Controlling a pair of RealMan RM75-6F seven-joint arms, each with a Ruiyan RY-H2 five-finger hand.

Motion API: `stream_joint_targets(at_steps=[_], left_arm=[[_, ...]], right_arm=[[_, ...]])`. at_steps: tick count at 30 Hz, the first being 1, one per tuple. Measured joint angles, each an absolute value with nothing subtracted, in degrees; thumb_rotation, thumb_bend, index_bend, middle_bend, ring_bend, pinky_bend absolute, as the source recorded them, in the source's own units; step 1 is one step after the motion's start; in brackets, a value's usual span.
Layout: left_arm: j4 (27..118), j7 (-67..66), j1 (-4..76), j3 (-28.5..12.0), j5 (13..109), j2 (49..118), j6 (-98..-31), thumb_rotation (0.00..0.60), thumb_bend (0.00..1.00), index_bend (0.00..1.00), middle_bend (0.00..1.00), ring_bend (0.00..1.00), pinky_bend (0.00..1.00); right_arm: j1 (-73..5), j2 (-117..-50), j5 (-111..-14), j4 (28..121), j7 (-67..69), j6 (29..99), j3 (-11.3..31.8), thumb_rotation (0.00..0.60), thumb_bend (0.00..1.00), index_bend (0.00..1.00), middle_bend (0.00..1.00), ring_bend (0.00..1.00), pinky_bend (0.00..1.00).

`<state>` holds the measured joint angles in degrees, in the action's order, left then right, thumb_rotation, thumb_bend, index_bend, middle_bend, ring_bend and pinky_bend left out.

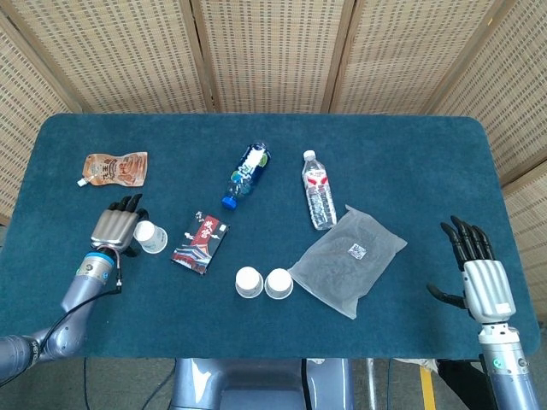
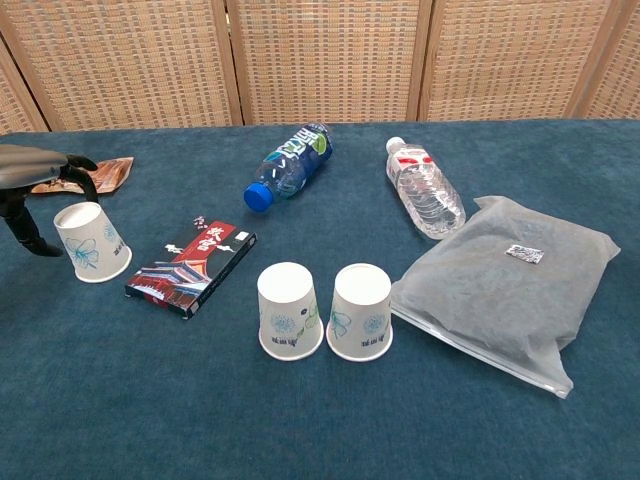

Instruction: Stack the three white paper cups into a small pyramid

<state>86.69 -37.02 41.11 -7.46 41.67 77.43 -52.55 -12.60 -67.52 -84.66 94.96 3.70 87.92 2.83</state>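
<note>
L hand (image 1: 119, 225) beside lone cup (image 1: 150, 237)

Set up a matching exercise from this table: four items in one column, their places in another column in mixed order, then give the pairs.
Items
1. blue-capped bottle
2. clear bottle with red label
3. grey plastic bag
4. lone paper cup

Places
A. beside the left hand
B. just right of the two paper cups standing together
C. lying between the blue-capped bottle and the grey bag
D. lying behind the dark red packet, cap toward it

Pairs: 1-D, 2-C, 3-B, 4-A
</note>
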Motion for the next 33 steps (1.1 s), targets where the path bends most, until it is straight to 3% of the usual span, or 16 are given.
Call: stream_joint_targets(at_steps=[3,14,25,33], left_arm=[[86.1,-37.2,41.4,-6.9,41.6,78.2,-53.3,0.600,0.26,0.44,0.00,0.00,0.13],[88.5,-35.7,41.6,-7.1,43.0,77.0,-55.4,0.600,0.26,0.43,0.00,0.00,0.13],[99.8,-35.3,44.0,-10.7,45.6,71.7,-57.6,0.600,0.26,0.41,0.00,0.00,0.13],[107.8,-38.1,50.0,-13.9,44.0,72.8,-57.7,0.600,0.26,0.41,0.00,0.00,0.13]], right_arm=[[-12.2,-67.4,-84.9,94.9,4.1,87.9,3.1,0.600,0.20,0.07,0.00,0.00,0.07],[-11.7,-67.3,-85.1,94.8,4.3,86.7,3.9,0.600,0.20,0.08,0.00,0.00,0.07],[-11.5,-67.5,-86.1,95.2,3.8,86.1,4.4,0.600,0.20,0.08,0.00,0.00,0.07],[-11.1,-67.4,-86.2,94.9,4.3,86.1,4.7,0.600,0.20,0.09,0.00,0.00,0.07]])
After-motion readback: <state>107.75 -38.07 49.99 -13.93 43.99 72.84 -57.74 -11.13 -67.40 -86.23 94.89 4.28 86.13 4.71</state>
